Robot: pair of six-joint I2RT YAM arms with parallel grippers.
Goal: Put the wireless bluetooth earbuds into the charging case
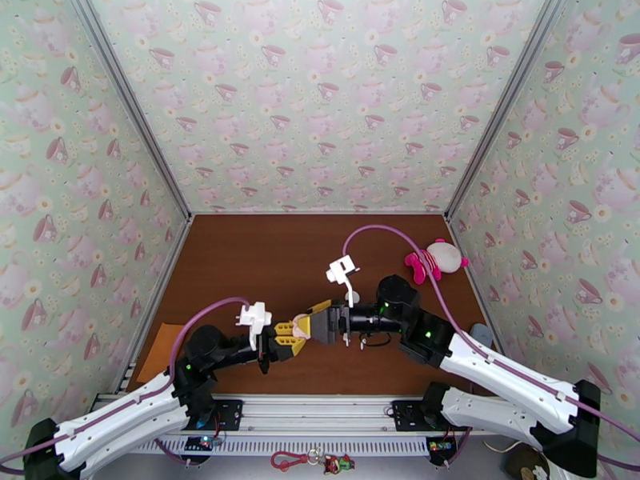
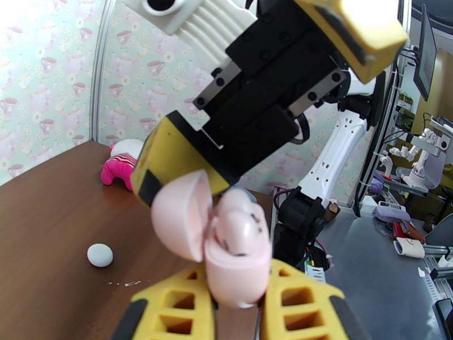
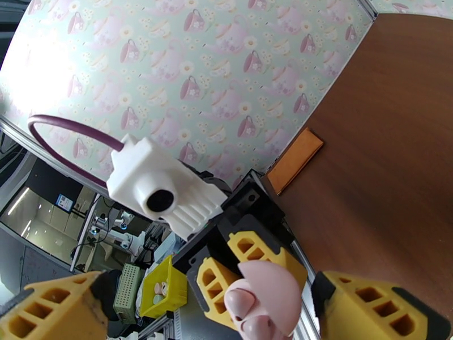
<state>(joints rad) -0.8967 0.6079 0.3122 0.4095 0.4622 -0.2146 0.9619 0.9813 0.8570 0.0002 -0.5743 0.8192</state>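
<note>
Above the brown wooden bench [image 1: 264, 258], the jaws of the left gripper [image 2: 238, 313] clamp an open round pink plastic charging case [image 2: 235, 267], small pale earbuds [image 2: 240, 222] seemingly seated inside; the jaws of the right gripper [image 2: 263, 100] stand apart around it, so shutting the lid [image 2: 181, 213] looks next.

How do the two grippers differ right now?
The left gripper is shut on the open pink case; the right gripper is spread wide. The left gripper carries the case; the right gripper holds nothing, its fingers flanking the case. Both have yellow fingers.
</note>
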